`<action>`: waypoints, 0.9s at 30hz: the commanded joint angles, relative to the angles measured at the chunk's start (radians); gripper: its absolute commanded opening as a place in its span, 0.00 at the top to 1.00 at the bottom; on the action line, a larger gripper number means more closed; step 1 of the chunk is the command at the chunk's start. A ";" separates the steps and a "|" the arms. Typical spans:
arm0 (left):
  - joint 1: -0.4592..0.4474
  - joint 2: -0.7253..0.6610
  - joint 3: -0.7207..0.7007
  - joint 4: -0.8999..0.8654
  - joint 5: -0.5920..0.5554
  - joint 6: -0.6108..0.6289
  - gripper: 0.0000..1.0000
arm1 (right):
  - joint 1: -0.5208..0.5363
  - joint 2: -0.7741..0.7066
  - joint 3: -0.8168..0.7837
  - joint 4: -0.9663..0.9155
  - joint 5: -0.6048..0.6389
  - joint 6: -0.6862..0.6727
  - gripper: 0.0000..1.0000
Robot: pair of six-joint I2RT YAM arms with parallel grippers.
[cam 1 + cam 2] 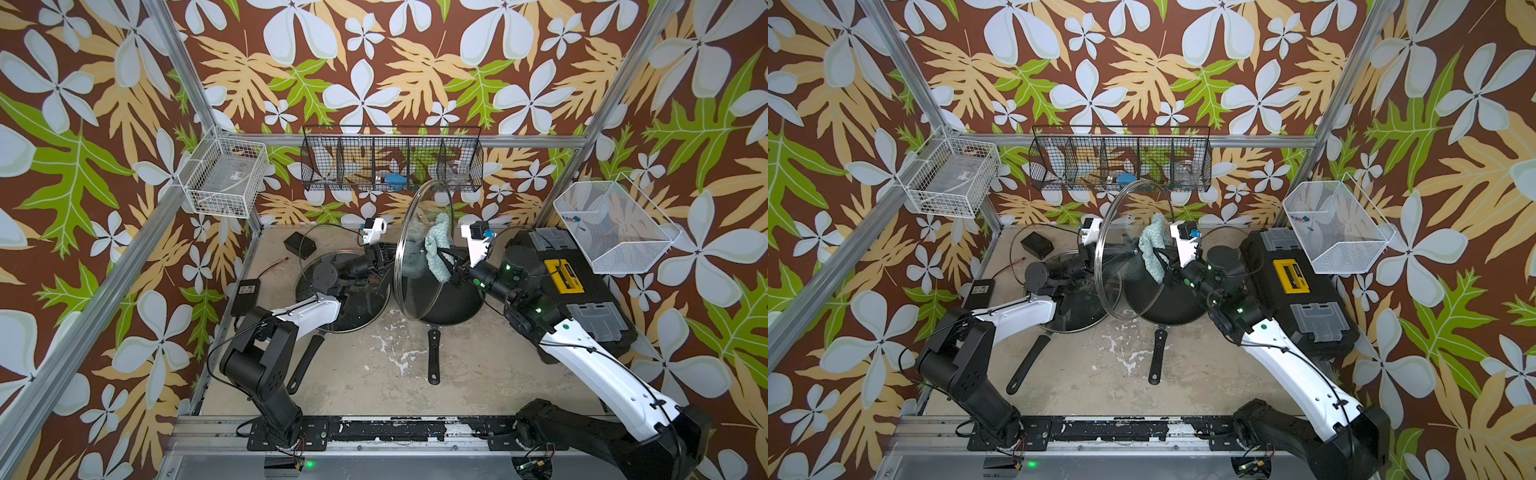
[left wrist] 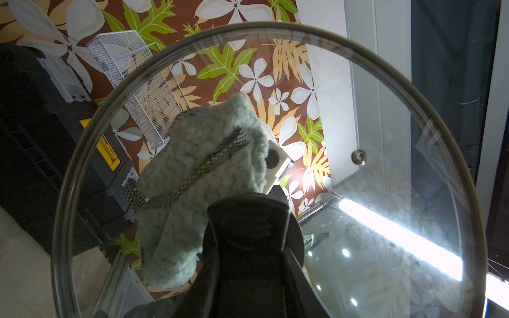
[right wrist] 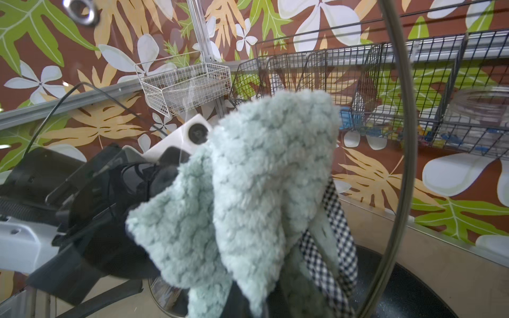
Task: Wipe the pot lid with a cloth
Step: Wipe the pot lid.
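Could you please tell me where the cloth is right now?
In a top view the cloth is held up in the right hand, mid-table toward the back, against the upright glass lid above the black pan.

The surface (image 1: 374,386) bears a lidded pan (image 1: 361,311) beside an open pan (image 1: 457,309), a toolbox (image 1: 582,291) along its right edge, and a power adapter (image 1: 245,296) at its left edge.

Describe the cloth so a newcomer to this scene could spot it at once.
Find the glass lid held on edge over the table. On its side facing the right arm, the right gripper grips the cloth. It alone is soft, fluffy and pale teal-green among black pans and clear glass.
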 commanded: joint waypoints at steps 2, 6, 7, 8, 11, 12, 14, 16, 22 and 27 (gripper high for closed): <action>0.000 -0.004 0.004 0.326 -0.071 0.004 1.00 | -0.004 0.076 0.128 0.039 -0.059 -0.008 1.00; 0.001 -0.004 0.004 0.315 -0.089 0.017 1.00 | 0.016 0.111 0.208 0.048 -0.145 0.001 1.00; 0.002 -0.004 0.004 0.308 -0.093 0.024 1.00 | 0.032 0.106 0.211 0.050 -0.152 -0.006 1.00; 0.003 -0.005 0.005 0.302 -0.097 0.028 1.00 | 0.049 0.102 0.211 0.048 -0.159 -0.013 1.00; 0.007 -0.006 0.003 0.291 -0.109 0.035 1.00 | 0.105 0.071 0.186 0.041 -0.177 -0.036 1.00; 0.008 -0.006 0.003 0.291 -0.114 0.035 1.00 | 0.123 0.057 0.170 0.038 -0.178 -0.043 1.00; 0.010 -0.004 0.004 0.288 -0.122 0.037 1.00 | 0.150 0.018 0.124 0.042 -0.175 -0.039 1.00; 0.013 -0.001 0.005 0.288 -0.129 0.037 1.00 | 0.170 -0.026 0.067 0.060 -0.174 -0.021 1.00; 0.020 0.007 0.021 0.286 -0.143 0.021 1.00 | 0.188 -0.120 -0.080 0.059 -0.185 0.018 1.00; 0.020 -0.004 0.024 0.289 -0.143 0.012 1.00 | 0.187 -0.130 -0.143 0.006 -0.114 0.001 1.00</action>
